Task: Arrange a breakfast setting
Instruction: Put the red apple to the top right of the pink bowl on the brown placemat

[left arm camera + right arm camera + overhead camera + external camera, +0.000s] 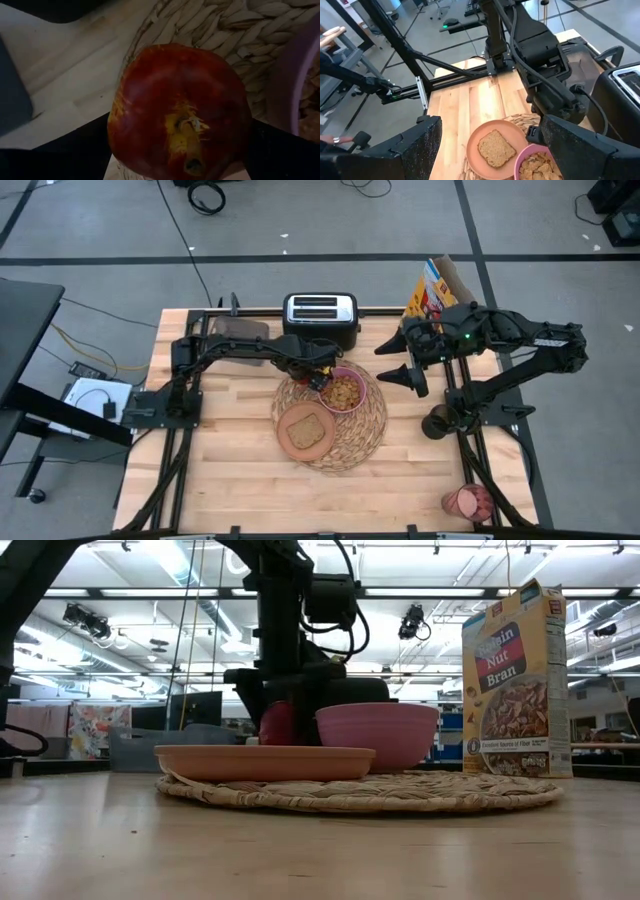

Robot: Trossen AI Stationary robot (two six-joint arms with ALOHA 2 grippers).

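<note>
Risk: left end effector (318,377) clamps the small red apple (179,112) low at placemat (365,435) rim, just beside pink bowl (344,391). If let go on the woven edge, apple prob. rolls off onto desk (240,470), or knocks the bowl w/ cereal. Apple: dark red, yellow patch round stem, glossy. Toast slice (307,429) on plate (288,442). Right end effector (412,366) spread wide, idle above desk nr cereal box (428,292).

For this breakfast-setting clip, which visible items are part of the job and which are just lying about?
Part of the job:
woven placemat
salmon plate with toast slice
pink bowl of cereal
red apple, held by the left gripper
pinkish cup at the table edge

Lying about:
toaster
cereal box
</note>
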